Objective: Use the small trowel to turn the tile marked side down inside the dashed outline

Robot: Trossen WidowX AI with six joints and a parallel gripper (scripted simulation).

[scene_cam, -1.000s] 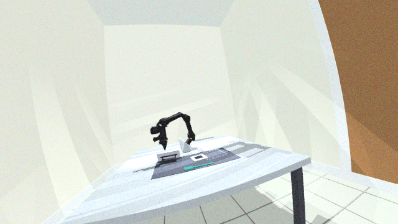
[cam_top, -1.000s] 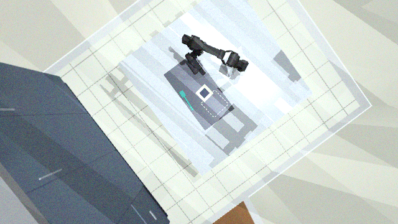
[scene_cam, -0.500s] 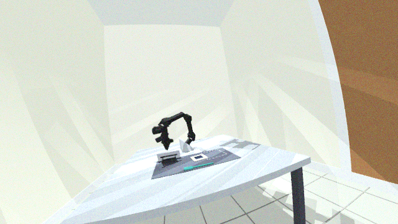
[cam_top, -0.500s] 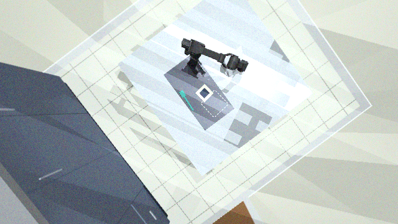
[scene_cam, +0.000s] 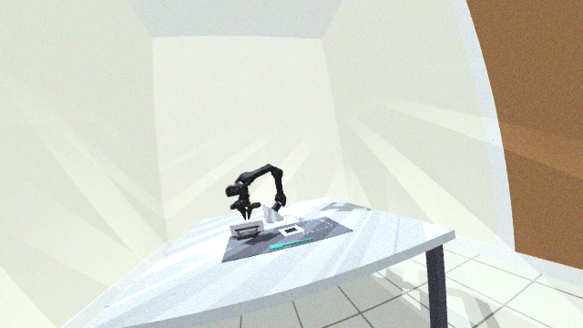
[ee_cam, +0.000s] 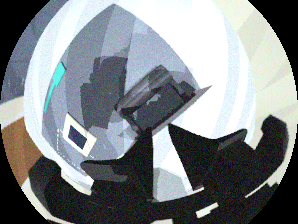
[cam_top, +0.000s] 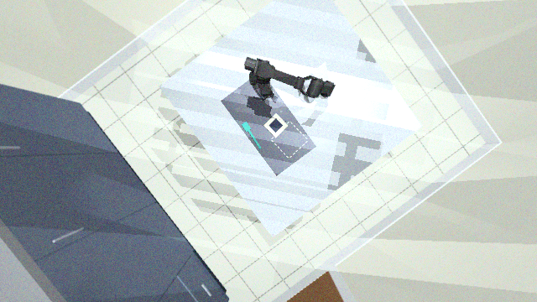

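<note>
The small teal trowel [cam_top: 247, 127] [scene_cam: 277, 246] [ee_cam: 58, 75] lies flat along one long side of the dark mat [cam_top: 277, 169] [scene_cam: 230, 256] [ee_cam: 111, 22]. The tile [cam_top: 275, 125] [scene_cam: 291, 230] [ee_cam: 77, 136] lies flat on the mat, a pale square with a dark square mark facing up. One corner side of it overlaps the dashed outline [cam_top: 289, 158]; most of it is outside. My gripper [scene_cam: 247, 218] [ee_cam: 158, 128] is slightly open and empty, pointing down above the mat's other end, away from trowel and tile. In the top view the arm hides its fingertips.
A grey-and-dark stand [scene_cam: 246, 229] [ee_cam: 160, 107] is on the mat just below my gripper. A pale wedge-shaped object [scene_cam: 271, 213] is near the arm's base. The white table [cam_top: 235, 155] [scene_cam: 182, 282] surrounds the mat. Shadows and light bands cross both.
</note>
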